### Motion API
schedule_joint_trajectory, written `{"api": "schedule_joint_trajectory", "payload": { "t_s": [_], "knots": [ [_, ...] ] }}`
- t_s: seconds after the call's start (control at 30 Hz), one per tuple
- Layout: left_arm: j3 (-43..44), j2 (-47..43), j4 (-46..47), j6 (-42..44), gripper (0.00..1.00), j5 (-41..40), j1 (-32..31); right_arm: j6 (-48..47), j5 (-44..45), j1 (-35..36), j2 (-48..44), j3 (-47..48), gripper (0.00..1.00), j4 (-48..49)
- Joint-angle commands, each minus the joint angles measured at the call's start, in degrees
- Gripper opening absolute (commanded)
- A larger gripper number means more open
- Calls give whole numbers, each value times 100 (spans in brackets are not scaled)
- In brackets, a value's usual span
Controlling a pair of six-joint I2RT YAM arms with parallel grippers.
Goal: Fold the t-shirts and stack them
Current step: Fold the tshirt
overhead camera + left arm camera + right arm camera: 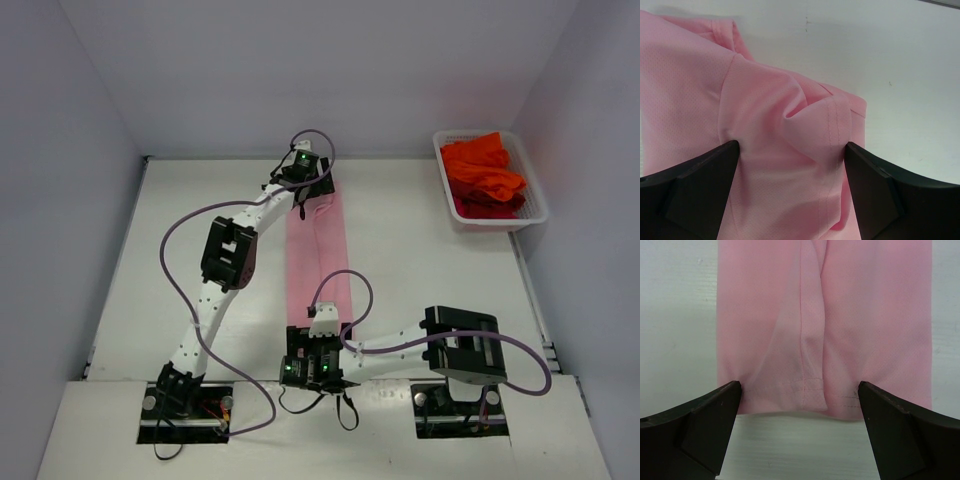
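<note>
Two arms work one pink t-shirt (320, 255) in the top view. We see it folded into a narrow strip at the middle of the desk (430, 270), its long axis running from the near edge toward the far edge. The left arm reaches diagonally from its base at the near left, and the left gripper (303, 185) sits over the strip's far end. The right arm is bent back on itself and lies along the near edge, with the right gripper (318, 340) at the strip's near end. Orange-red t-shirts (485, 170) lie heaped in a white basket (535, 205) at the far right corner.

Through the left wrist camera, we see the left gripper (792, 147) with its fingers spread wide on either side of a puckered, stitched fold of the pink t-shirt (690, 90). They pinch nothing.

Through the right wrist camera, we see the right gripper (800, 387) spread equally wide, its tips level with the stitched bottom hem. The pink t-shirt (875, 315) lies flat and stretches straight away from the fingers. A lengthwise fold runs up its middle.
</note>
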Motion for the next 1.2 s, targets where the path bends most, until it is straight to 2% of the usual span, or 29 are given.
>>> {"api": "schedule_joint_trajectory", "payload": {
  "t_s": [0.0, 0.33, 0.53, 0.87, 1.0, 1.17],
  "knots": [
    [180, -98, 105, -9, 81, 123, -35, 479, -879, 121, 239, -60, 100, 320],
    [-251, -828, 308, 325, 82, 18, 36, 347, -563, 104, -86, -95, 100, 302],
    [-628, -1618, 281, 597, 82, -219, 80, 224, -361, 86, -473, -174, 100, 293],
    [-760, -2865, -96, 922, 81, -404, 168, 74, -123, 78, -780, -139, 100, 75],
    [-1690, -3674, -228, 914, 81, -745, 150, -92, 61, -71, -1272, -331, 100, -155],
    [-3307, -4808, -395, 659, 81, -1010, 124, -461, 53, -483, -2247, -596, 100, -260]
  ]
}}
